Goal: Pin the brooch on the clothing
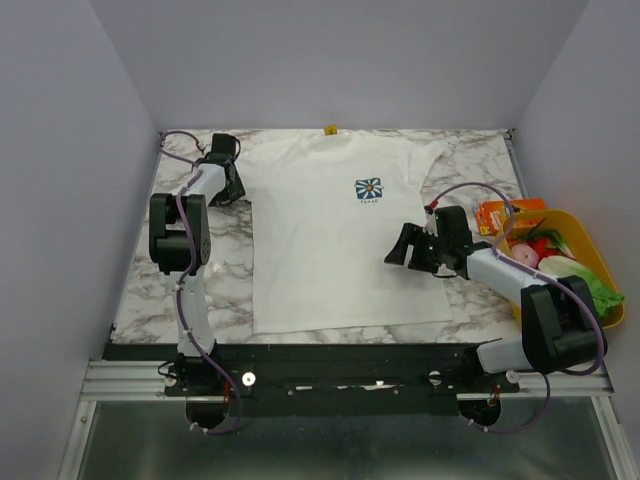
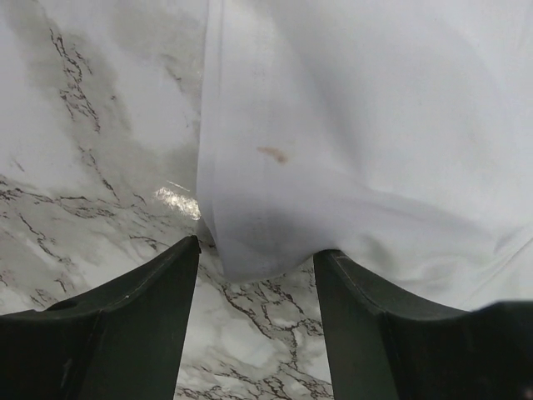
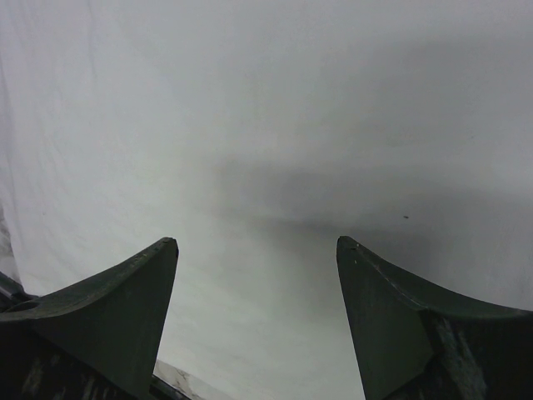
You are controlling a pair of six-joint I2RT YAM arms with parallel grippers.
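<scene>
White short-sleeved T-shirt (image 1: 330,260) lies flat and face up on the grey-veined white marble table (image 1: 135,290), neck toward the far wall, hem running close along the near edge. A small blue-and-white flower print (image 1: 368,188) sits on the chest and a yellow label (image 1: 330,129) marks the collar. The cloth is smooth and matte, with soft folds at the sleeves. I cannot make out the small round brooch in any view; the left wrist view shows only a faint orange-brown fleck (image 2: 272,154) on the sleeve, and I cannot tell what it is.

A broad strip of bare, glossy marble runs down the shirt's left side. The left claw (image 1: 232,188) sits there at the sleeve's edge, its dark, tapered fingers (image 2: 141,317) spread apart, the rounded sleeve hem lying between them, ungripped. The right claw (image 1: 400,245) hovers over the shirt's right side, released, fingers (image 3: 125,308) wide over plain white fabric.

Room on the right is tighter: a yellow plastic bin (image 1: 565,216) of coloured toy food stands just beyond the shirt's right sleeve, with an orange packet (image 1: 497,215) at its rim.
</scene>
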